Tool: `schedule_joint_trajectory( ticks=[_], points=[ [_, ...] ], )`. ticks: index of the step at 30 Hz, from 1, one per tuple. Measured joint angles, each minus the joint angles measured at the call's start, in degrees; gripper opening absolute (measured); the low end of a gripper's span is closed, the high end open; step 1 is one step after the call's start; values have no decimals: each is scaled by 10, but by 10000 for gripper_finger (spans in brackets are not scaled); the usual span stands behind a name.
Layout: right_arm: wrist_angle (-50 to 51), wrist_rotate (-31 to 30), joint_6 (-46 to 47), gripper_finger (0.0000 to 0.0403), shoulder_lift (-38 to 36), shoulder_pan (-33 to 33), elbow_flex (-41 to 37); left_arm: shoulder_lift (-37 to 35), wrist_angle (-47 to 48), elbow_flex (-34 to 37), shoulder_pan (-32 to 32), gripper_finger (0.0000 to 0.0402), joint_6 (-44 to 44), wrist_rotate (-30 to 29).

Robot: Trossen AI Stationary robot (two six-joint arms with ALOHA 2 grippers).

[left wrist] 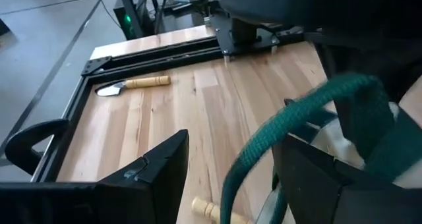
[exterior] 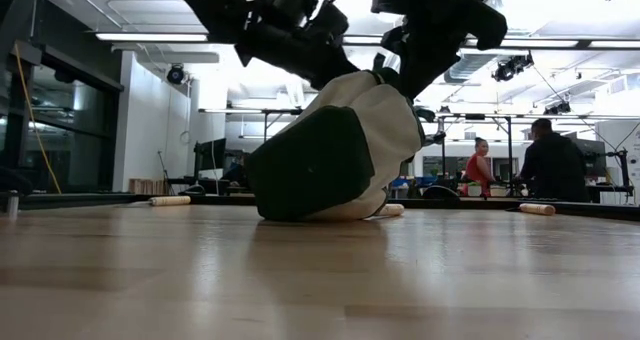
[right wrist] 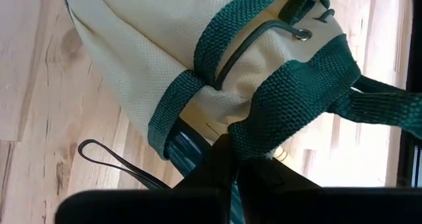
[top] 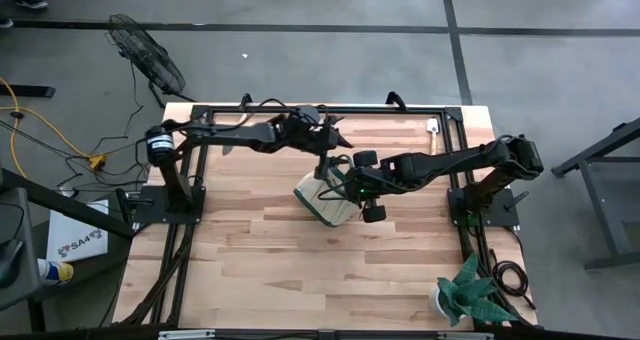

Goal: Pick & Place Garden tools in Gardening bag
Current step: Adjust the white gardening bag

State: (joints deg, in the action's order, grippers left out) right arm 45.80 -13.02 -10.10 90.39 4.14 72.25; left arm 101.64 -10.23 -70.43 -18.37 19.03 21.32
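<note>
The gardening bag [top: 325, 200], beige with green trim, lies tipped on the table's middle. In the low view its dark green bottom [exterior: 310, 160] faces the camera and its lower edge [exterior: 320, 216] rests on the wood. My right gripper [right wrist: 234, 161] is shut on a green strap of the bag. My left gripper [left wrist: 231, 184] is open at the bag's far side, with a green rope handle [left wrist: 277, 128] running between its fingers. A wooden-handled trowel [left wrist: 132, 85] lies near the far right corner [top: 432, 128]. Another wooden handle [left wrist: 211, 209] lies by the bag. My right gripper pinches the green webbing strap [right wrist: 264, 128] on the bag's side wall between its two shut fingers, coming from the table's right side. The bag is tilted, with its lower edge on the table. My left gripper: I cannot tell whether its fingers touch the rope handle or the bag.
A potted green plant [top: 468, 295] stands at the near right corner. Black frame rails [top: 460, 170] run along the table's left, far and right sides. Wooden handles [exterior: 535, 208] lie on the far part of the table. People show in the room behind [exterior: 548, 160].
</note>
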Motion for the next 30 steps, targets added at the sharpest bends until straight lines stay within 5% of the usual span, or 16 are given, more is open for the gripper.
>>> schedule_joint_trajectory(
  ticks=[6,14,30],
  points=[
    [7,-1,12,4,0,0,0,3,17,-27,0,162,1,9],
    [7,-3,10,4,0,0,0,3,148,-66,0,13,20,21],
    [8,1,78,14,-1,0,0,-19,396,-176,17,2,37,-22]
  ],
)
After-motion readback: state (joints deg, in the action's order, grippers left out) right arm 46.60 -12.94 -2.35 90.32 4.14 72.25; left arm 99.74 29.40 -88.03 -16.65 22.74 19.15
